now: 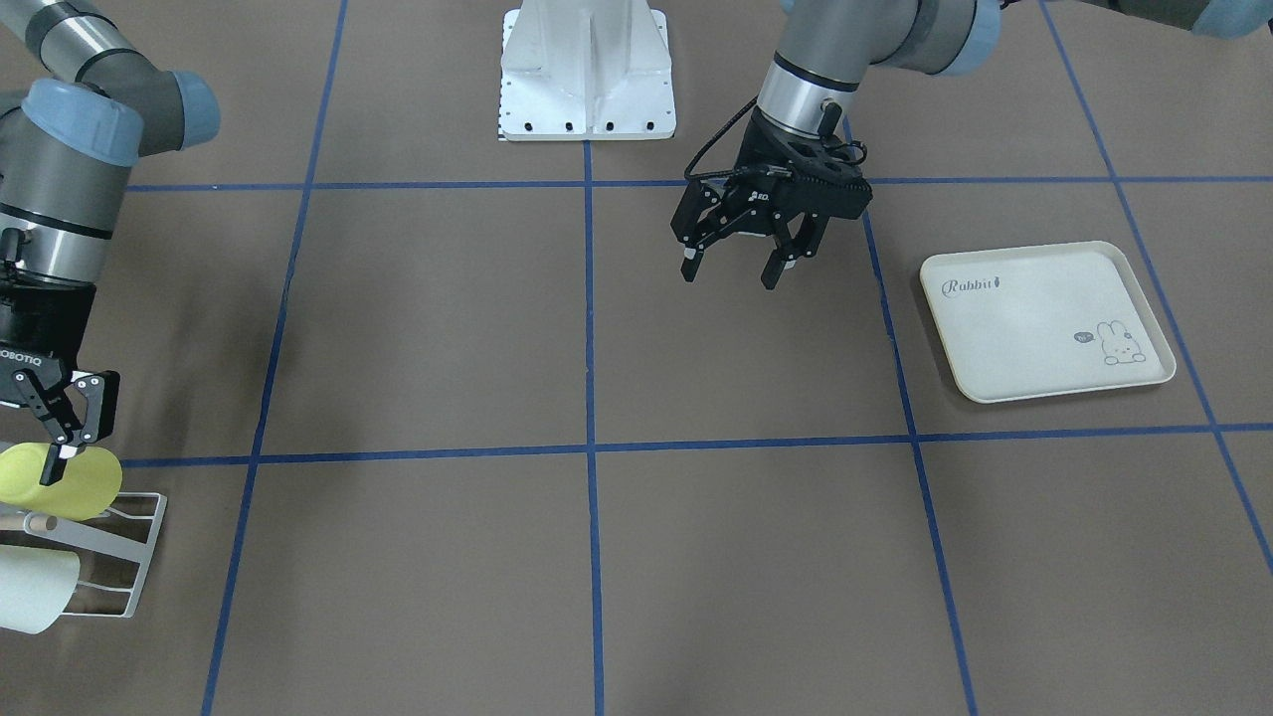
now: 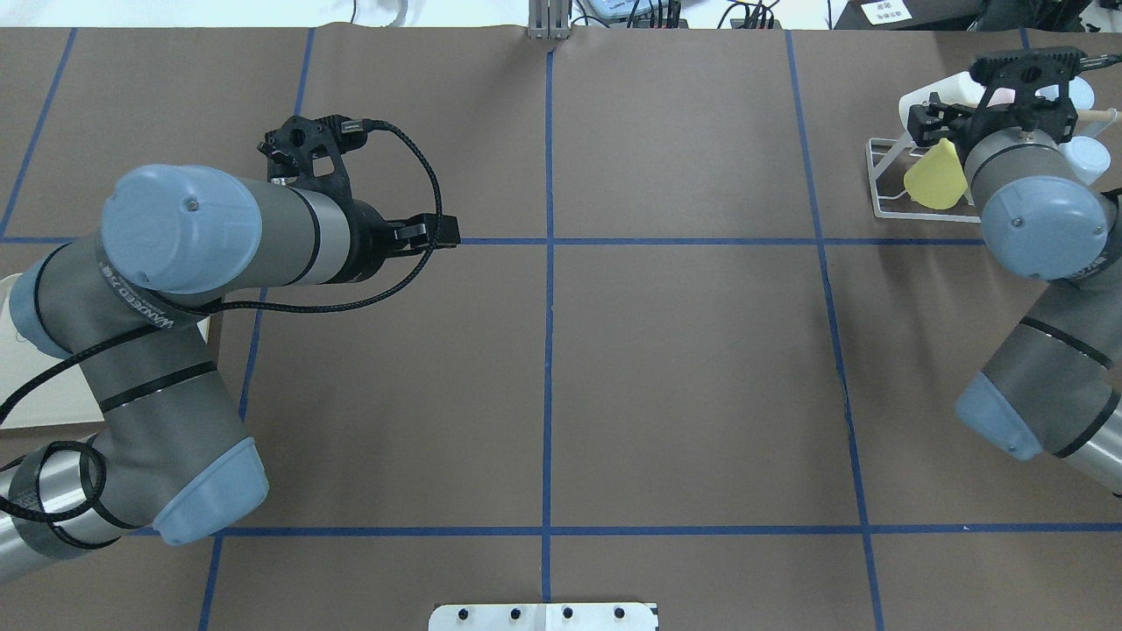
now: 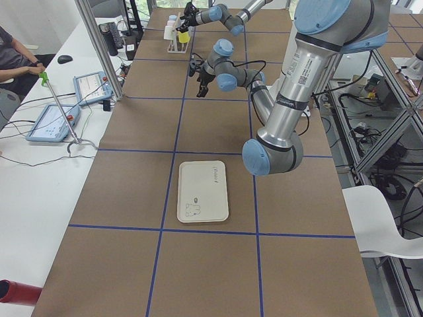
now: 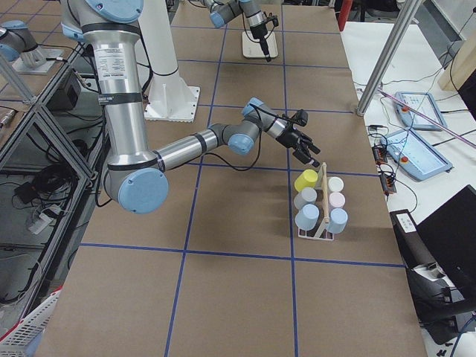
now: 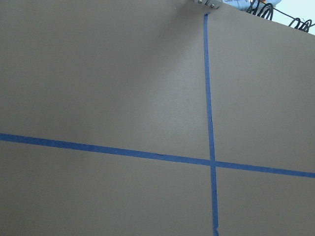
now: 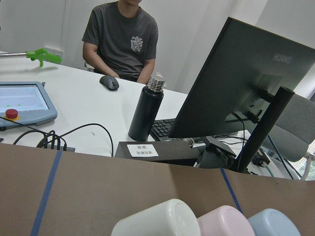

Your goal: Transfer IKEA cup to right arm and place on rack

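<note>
Table (image 1: 696, 557): brown. Right arm (image 1: 60, 199) stands at the left edge of the frame, above the white wire rack (image 1: 145, 557) at lower left. Yellow cup (image 1: 96, 487) lies on the rack, directly beneath the right tool (image 1: 55, 467), which is open above it. Left tool (image 1: 729, 274), upper centre, is spread and well apart from the cup.

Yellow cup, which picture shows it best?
Exterior right: the yellow cup shows nearly whole on the rack. Front-facing has it at the picture's edge, partly behind the right gripper. Overhead hides part behind the right arm. Exterior left shows it tiny. The wrist views miss it.
</note>
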Robot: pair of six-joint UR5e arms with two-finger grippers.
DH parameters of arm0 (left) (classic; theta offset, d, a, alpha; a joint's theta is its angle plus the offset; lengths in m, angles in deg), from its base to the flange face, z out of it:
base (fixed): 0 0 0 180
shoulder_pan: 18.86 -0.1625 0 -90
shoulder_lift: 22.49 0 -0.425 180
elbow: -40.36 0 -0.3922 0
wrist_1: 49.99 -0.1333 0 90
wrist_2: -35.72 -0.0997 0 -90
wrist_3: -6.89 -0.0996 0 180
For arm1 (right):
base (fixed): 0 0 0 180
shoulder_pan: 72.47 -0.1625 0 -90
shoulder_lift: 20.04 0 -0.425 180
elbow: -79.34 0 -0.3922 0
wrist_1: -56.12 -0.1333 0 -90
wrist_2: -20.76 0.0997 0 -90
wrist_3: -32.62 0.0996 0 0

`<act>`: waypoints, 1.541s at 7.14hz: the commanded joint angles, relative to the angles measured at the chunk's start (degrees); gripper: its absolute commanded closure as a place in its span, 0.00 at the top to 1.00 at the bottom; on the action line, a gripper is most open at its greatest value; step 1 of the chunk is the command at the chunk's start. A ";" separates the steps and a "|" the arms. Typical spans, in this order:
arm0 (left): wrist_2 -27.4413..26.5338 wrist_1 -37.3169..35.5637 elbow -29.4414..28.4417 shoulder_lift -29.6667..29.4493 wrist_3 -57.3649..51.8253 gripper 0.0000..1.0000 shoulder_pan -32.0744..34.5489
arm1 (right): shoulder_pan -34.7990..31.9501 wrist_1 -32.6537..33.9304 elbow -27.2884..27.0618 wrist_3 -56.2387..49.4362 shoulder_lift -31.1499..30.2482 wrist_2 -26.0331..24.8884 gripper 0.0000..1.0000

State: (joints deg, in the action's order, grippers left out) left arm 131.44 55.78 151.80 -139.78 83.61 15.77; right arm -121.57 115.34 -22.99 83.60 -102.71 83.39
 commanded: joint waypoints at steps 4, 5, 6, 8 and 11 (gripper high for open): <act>7.70 -19.26 5.37 -0.13 -21.99 1.00 10.34 | -30.39 16.12 -3.76 -30.42 0.65 47.42 0.99; 11.74 -22.07 5.37 -0.04 -27.97 1.00 14.29 | -33.31 23.85 -3.84 -35.99 2.05 51.49 0.99; 15.52 -26.27 5.37 0.05 -35.86 1.00 18.51 | -35.52 30.54 -3.50 -41.61 3.37 55.97 0.99; 24.04 -33.23 3.37 0.49 -49.67 1.00 27.55 | -38.17 40.58 -2.71 -51.03 3.48 62.66 0.99; 38.98 -33.08 1.25 8.73 -65.41 1.00 39.08 | -41.68 47.03 -0.42 -58.36 2.86 71.97 1.00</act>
State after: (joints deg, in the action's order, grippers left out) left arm 165.08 22.84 153.92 -134.26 24.92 50.09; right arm -161.37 160.24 -24.37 27.64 -99.46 150.65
